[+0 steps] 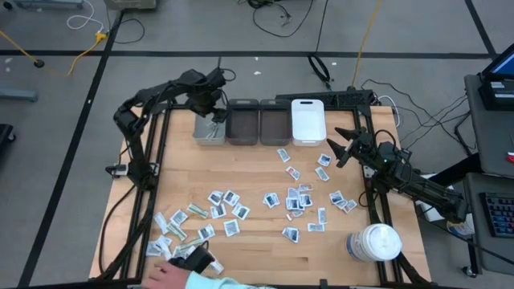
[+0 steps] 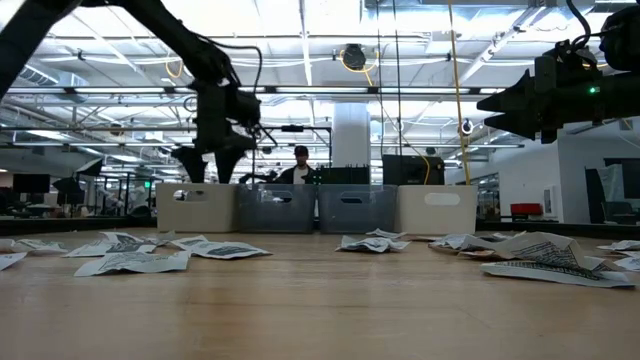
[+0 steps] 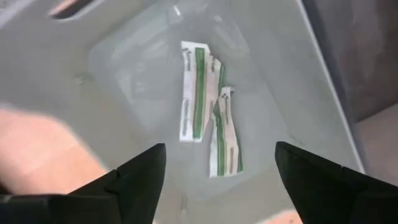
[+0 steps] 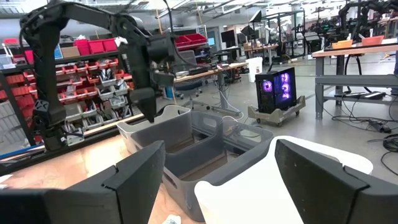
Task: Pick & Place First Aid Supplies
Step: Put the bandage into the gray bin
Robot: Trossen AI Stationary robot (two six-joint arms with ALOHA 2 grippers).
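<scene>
Many small white sachets [image 1: 293, 199] with dark print and a few pale strips [image 1: 178, 233] lie flat on the wooden table. My left gripper [image 1: 212, 119] hovers open over the leftmost pale bin [image 1: 201, 133] at the far edge. In the left wrist view the open left gripper [image 3: 221, 180] stands above two green-striped strips [image 3: 198, 90] lying on that bin's floor. My right gripper [image 1: 340, 145] is open in the air near the white bin [image 1: 307, 120], above the sachets on the right. In the low view the left gripper [image 2: 211, 163] hangs just above the bin row.
Four bins stand in a row at the far edge: a pale one, two dark grey ones [image 1: 259, 123] and the white one. A large white round jar [image 1: 375, 242] stands near the right near corner. A person's hand [image 1: 170, 274] reaches in at the near left edge.
</scene>
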